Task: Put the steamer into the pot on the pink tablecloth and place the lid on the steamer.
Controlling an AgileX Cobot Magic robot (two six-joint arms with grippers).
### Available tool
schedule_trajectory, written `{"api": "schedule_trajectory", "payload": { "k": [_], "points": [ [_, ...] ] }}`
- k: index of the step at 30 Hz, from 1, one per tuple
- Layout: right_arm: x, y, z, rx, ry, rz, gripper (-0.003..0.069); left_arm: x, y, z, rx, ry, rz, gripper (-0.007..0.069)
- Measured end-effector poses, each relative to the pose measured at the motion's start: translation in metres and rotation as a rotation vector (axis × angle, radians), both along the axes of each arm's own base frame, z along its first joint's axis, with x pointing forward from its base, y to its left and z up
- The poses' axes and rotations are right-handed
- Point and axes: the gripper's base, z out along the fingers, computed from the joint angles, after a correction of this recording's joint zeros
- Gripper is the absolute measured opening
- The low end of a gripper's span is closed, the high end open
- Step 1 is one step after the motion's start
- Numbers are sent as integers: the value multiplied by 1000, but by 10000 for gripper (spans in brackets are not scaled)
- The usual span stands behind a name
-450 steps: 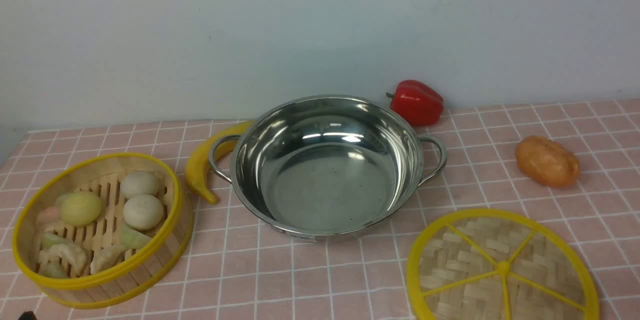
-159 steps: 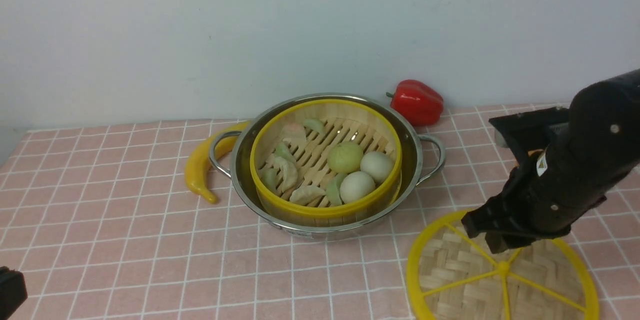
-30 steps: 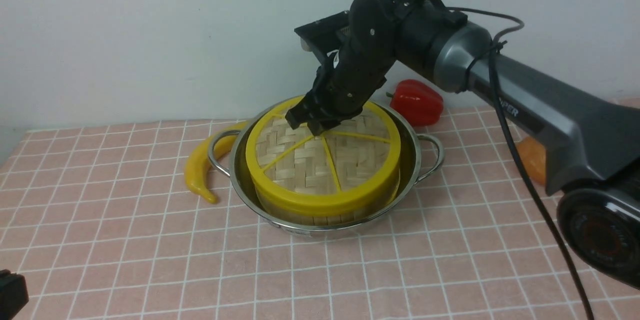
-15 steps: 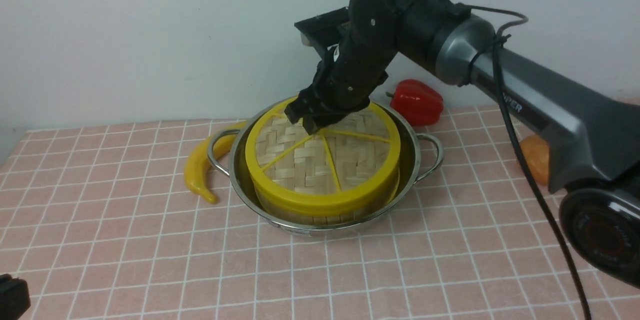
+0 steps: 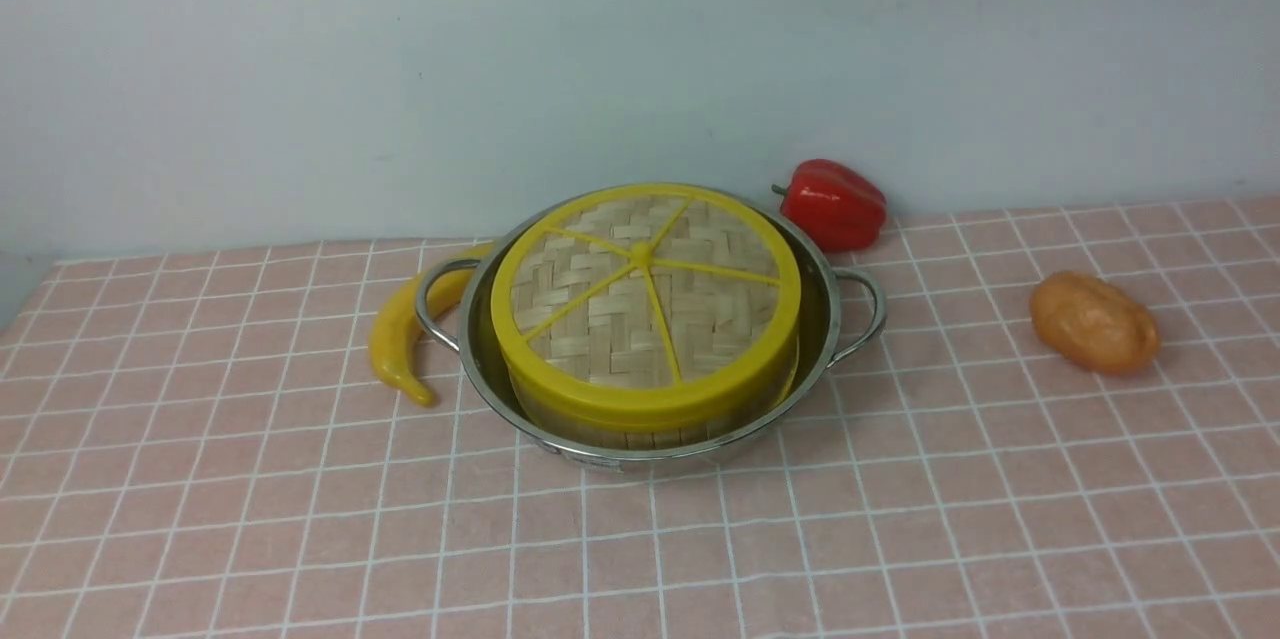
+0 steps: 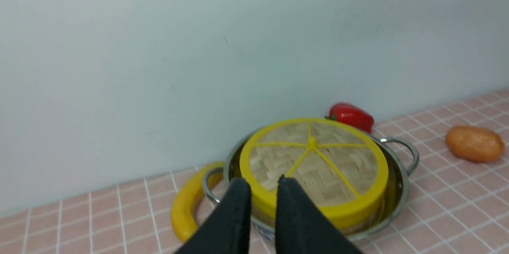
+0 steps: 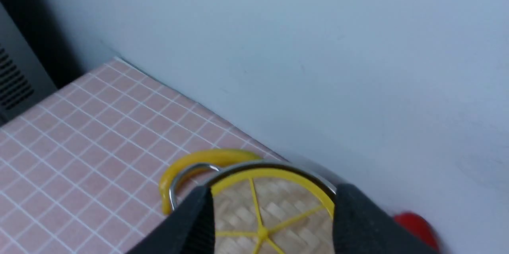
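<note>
Resting lid (image 5: pixel 645 304): we see it on the steamer (image 5: pixel 650 437), untouched, beyond left gripper (image 6: pixel 262 182) and right gripper (image 7: pixel 274 190).
Left: narrow gap, empty.
Right: wide, empty.

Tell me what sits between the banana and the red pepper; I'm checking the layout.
In the front view, the pot, holding the steamer topped by the lid, lies between banana and red pepper.
</note>
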Motion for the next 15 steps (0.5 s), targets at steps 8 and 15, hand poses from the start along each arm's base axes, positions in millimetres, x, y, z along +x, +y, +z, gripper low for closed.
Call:
{"api": "schedule_trajectory", "payload": {
  "k": [8,15],
  "points": [
    [-84,-68,-49,-135,86,-94,179,1,1,2,7,-30,11,118],
    [-124,-94,-143,-65,-27,-82,42,1,1,3,7,-32,12,126]
  ]
}}
